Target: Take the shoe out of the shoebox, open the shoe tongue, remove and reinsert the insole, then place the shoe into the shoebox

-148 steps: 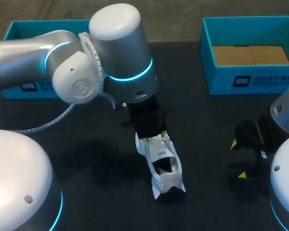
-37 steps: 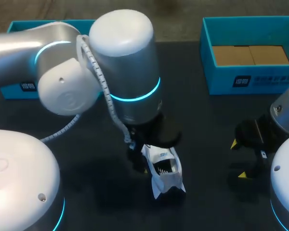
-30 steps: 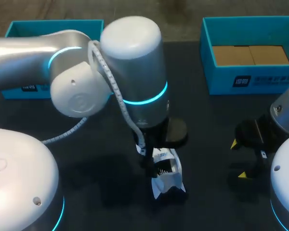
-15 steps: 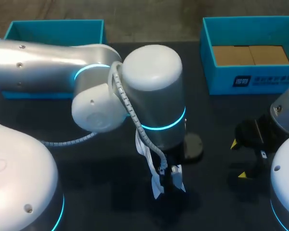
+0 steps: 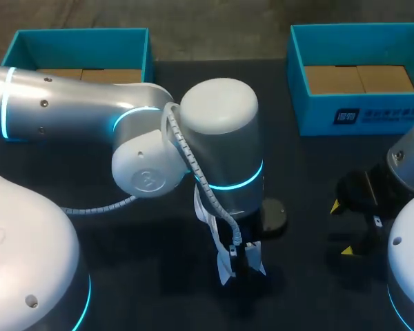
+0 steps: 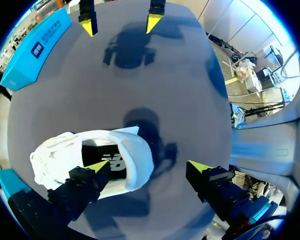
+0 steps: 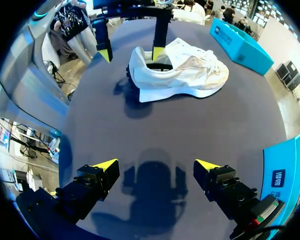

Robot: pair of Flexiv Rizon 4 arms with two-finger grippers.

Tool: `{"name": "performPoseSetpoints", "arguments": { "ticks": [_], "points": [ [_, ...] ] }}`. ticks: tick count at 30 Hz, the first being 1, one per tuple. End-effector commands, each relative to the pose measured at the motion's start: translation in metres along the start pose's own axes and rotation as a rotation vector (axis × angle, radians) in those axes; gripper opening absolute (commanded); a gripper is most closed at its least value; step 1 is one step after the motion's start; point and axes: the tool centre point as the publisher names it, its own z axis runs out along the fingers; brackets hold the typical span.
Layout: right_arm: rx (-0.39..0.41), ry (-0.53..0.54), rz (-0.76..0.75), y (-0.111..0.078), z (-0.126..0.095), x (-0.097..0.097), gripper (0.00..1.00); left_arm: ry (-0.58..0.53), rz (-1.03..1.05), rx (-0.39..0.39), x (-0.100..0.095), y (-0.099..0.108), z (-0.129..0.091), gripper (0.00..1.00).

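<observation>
left pincer wide astride the heel of the shoe, one finger inside; the shoe lies on the counter. closing may pinch the heel wall, miss the insole and drag the shoe. right of the shoe, right pincer wide, empty.

table | colour: black | finish: matte | far edge straight, floor beyond

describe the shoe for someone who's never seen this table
On the dark table, nearer the robot than the left teal box and the right teal box, look under the wrist of the left arm. The shoe stands there on its sole, one of the fingers of the left gripper in its opening. It is the only white, laced thing; both boxes are teal with brown insides.
</observation>
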Motion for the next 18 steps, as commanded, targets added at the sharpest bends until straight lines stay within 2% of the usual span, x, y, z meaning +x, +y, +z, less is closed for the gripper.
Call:
{"name": "performPoseSetpoints", "arguments": {
  "ticks": [1,18],
  "points": [
    [0.006,-0.004,0.001,0.001,0.000,0.002,1.00,-0.010,-0.015,-0.018,-0.001,-0.008,0.014,1.00],
    [0.006,-0.004,0.001,0.001,0.000,0.002,1.00,0.000,-0.078,-0.064,-0.002,-0.010,0.050,1.00]
  ]
}}
